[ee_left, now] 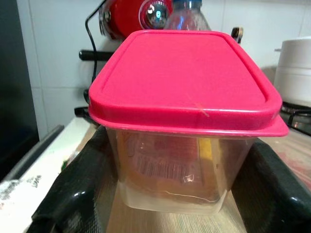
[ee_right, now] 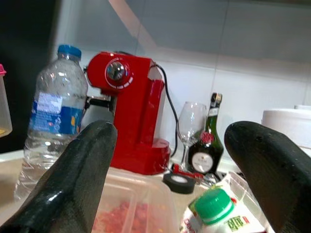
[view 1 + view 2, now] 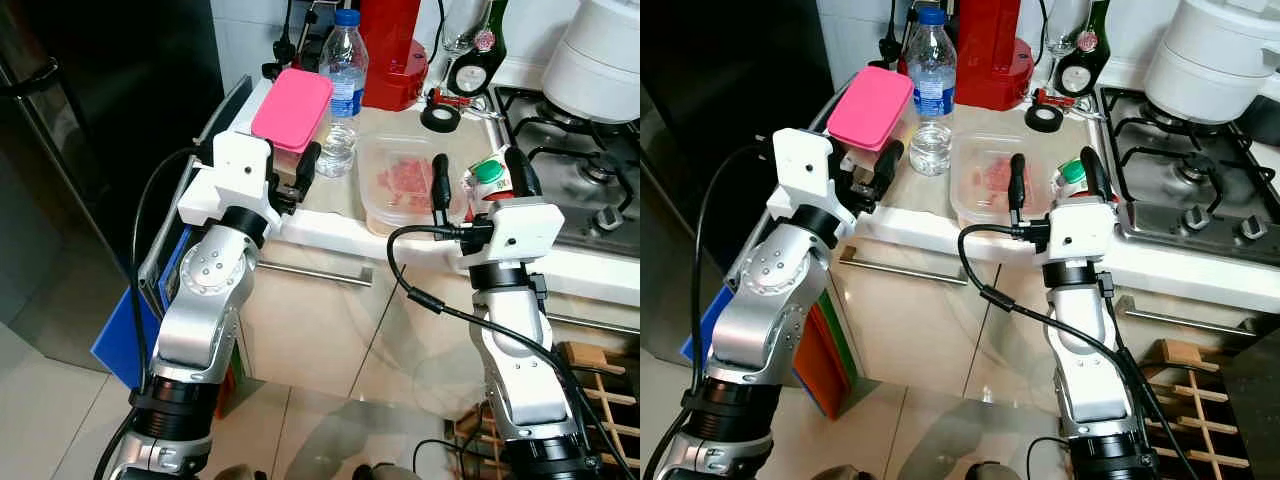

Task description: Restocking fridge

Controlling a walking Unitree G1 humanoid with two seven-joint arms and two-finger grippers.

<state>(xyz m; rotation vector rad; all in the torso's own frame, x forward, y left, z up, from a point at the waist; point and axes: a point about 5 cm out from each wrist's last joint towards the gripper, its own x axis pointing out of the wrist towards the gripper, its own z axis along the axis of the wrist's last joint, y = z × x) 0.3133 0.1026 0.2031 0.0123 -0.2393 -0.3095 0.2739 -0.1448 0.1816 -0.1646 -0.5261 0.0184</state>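
Pink-lidded container [image 3: 291, 112]: above counter's left front corner, between fingers of left gripper [image 3: 292, 172], jaws pressed either side, clamped and raised. Right gripper [image 3: 480, 180]: fingers apart, over meat tub [image 3: 400, 180] and carton [image 3: 487, 180] at front edge. Your risk: shallow grip, container tips off edge.

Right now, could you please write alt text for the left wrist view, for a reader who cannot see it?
A clear plastic container with a pink lid is held above the wooden counter between the left gripper's two black jaws, one on either side of its body. Behind it are a water bottle, a red appliance and a white tiled wall.
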